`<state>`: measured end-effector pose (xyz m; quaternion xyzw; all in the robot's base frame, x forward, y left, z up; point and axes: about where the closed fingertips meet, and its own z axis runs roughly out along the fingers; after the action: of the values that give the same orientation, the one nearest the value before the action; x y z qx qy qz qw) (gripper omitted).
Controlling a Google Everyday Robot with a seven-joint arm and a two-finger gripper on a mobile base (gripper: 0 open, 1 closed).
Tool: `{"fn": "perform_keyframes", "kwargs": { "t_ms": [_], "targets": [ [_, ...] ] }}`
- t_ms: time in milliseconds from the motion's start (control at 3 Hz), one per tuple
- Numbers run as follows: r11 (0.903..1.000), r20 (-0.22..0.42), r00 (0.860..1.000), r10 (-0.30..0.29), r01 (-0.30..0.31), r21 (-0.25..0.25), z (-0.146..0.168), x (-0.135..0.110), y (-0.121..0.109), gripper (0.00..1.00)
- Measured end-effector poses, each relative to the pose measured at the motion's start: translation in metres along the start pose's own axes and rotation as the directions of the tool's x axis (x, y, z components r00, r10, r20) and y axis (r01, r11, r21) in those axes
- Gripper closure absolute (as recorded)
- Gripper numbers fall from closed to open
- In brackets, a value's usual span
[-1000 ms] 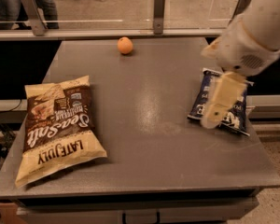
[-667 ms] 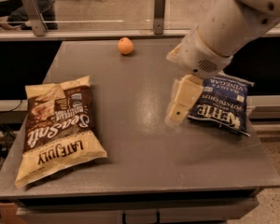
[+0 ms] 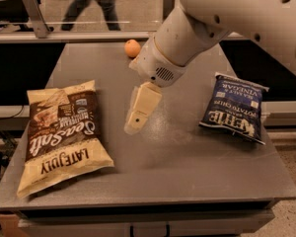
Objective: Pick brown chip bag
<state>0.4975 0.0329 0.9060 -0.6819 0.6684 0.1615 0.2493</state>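
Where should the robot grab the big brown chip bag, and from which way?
Probably from above, at the long side edge nearest the gripper, which hangs over the table just beside the brown chip bag. The bag lies flat and puffy, so its wide face looks too broad to pinch. The crinkly edge is thinner and closest to reach.

On the table (image 3: 177,167), an orange (image 3: 132,48) sits at twelve o'clock from the mid-table gripper (image 3: 133,125), a blue Kettle bag (image 3: 234,107) at three.

Robot lab: tool (image 3: 133,123) over grey table (image 3: 187,157)
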Motion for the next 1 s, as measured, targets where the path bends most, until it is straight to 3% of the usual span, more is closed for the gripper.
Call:
{"fn": "perform_keyframes", "kwargs": {
  "t_ms": [667, 1000],
  "targets": [
    [0.9925, 0.043, 0.998, 0.053, -0.048, -0.112, 0.055, -0.029, 0.03, 0.0],
    [0.9889, 0.034, 0.997, 0.07, -0.065, -0.134, 0.08, -0.035, 0.049, 0.0]
  ]
}}
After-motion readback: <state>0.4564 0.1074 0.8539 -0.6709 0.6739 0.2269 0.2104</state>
